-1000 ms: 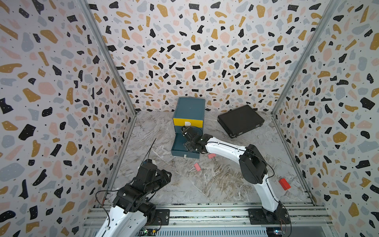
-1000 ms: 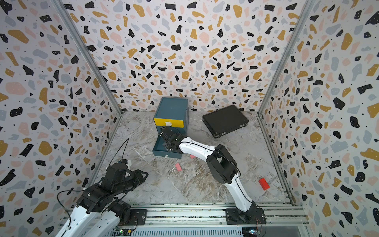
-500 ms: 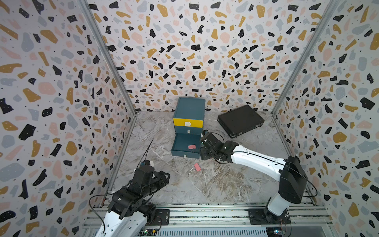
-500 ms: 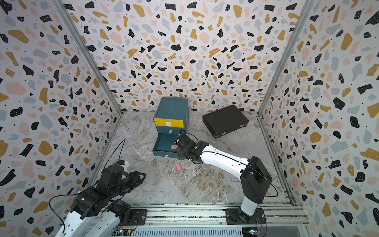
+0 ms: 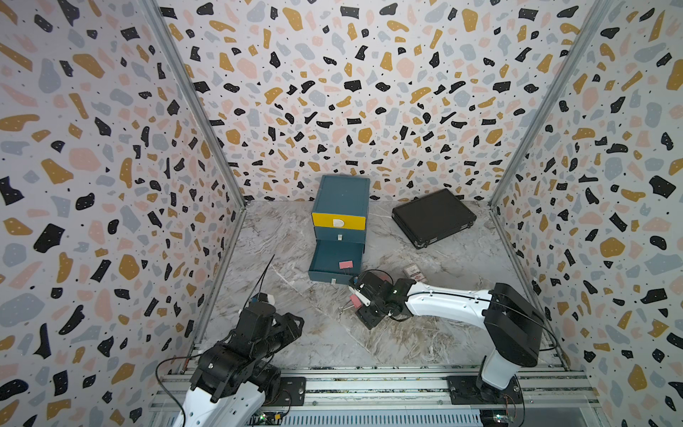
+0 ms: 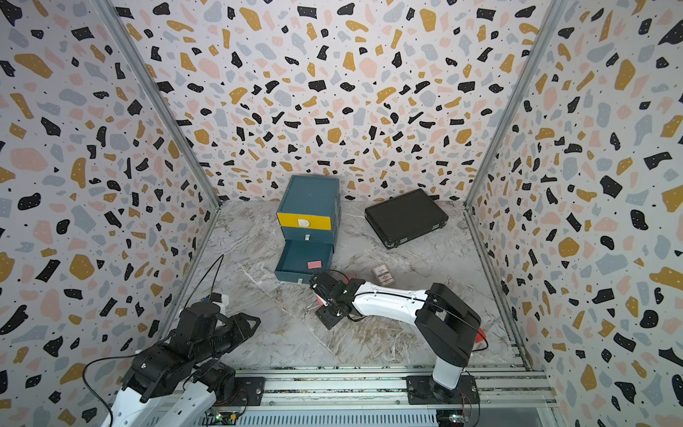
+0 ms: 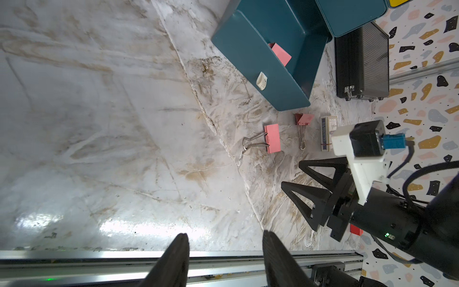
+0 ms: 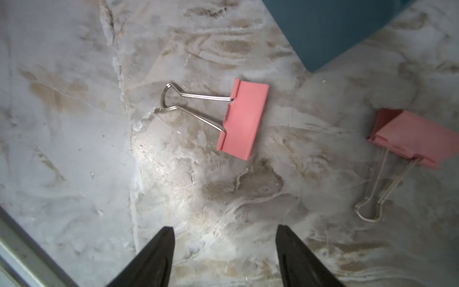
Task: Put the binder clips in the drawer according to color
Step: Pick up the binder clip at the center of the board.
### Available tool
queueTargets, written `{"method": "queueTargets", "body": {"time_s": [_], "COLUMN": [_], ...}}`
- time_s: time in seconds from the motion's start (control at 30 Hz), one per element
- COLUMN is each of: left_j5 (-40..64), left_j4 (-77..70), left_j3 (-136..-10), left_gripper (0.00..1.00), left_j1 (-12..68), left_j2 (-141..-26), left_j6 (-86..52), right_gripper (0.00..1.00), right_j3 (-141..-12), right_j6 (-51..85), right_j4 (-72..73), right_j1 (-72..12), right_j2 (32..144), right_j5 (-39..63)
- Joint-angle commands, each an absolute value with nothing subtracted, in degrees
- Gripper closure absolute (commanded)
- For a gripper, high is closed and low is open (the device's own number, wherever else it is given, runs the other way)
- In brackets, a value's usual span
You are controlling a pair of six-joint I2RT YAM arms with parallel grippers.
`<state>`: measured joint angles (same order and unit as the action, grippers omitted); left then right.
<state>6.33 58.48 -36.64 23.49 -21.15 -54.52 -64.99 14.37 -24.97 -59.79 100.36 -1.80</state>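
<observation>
- Hovering low over the tabletop [image 8: 62, 154], right jaws spread wide, nothing btwn them.
- Target looks like the flat pink clip [image 8: 242, 119]. It lies just ahead of the right jaws, roughly centred on the gap, not touching.
- Key relation: the clip body's long axis runs approx along the reach line, i.e. crosswise to the closing line, so the jaws would pinch its short width. Its wire handles [image 8: 193, 104] stick out sideways, toward one finger's side.
- 2nd pink clip [image 8: 412, 139] lies on the opposite side from those handles, near but apart, w/ the small card box [image 7: 328, 133] just beside it.
- Drawer chest [image 5: 342, 196] sits back-centre. Its bottom drawer [image 5: 329, 276] is pulled out, w/ a stowed pink clip [image 5: 346, 264] inside. Both loose clips lie just in front of it.
- Left jaws partly apart, empty, parked by the front rail [image 7: 99, 258], well apart from the clips. Right arm clearly nearer.
- Judgement: next move is a short advance + drop, then close. Risk is catching a handle wire instead of the body.
- No teal or yellow clips in view.
</observation>
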Motion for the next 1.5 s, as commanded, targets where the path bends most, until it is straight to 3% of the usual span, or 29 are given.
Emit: {"method": "queueTargets", "body": {"time_s": [0.0, 0.23, 0.43, 0.9, 1.47], "left_j5": [4.0, 2.3, 2.2, 2.5, 5.0], "left_j4": [60.7, 64.5, 64.8, 64.5, 60.9], "left_j3": [-39.8, -41.3, -41.5, -42.0, -37.1], "left_gripper": [0.48, 0.48, 0.48, 0.48, 0.49], "left_j1": [23.3, 23.3, 23.3, 23.3, 23.3], "left_j2": [-20.6, -19.3, -18.4, -18.6, -19.1], "left_j6": [-52.2, -49.9, -50.1, -50.0, -51.2], "right_gripper": [0.3, 0.32, 0.39, 0.75, 0.82], "right_j3": [-67.4, -70.6, -73.1, -74.4, -69.2], "right_j6": [10.4, 9.7, 10.9, 13.0, 16.2], "right_j4": [-25.6, -24.0, -23.4, -22.9, -22.7], "right_j1": [-59.9, -59.9, -59.9, -59.2, -59.2], "right_j2": [103.4, 108.8, 112.5, 114.9, 100.7], "right_j5": [-3.2, -4.6, -5.7, -7.6, -8.3]}}
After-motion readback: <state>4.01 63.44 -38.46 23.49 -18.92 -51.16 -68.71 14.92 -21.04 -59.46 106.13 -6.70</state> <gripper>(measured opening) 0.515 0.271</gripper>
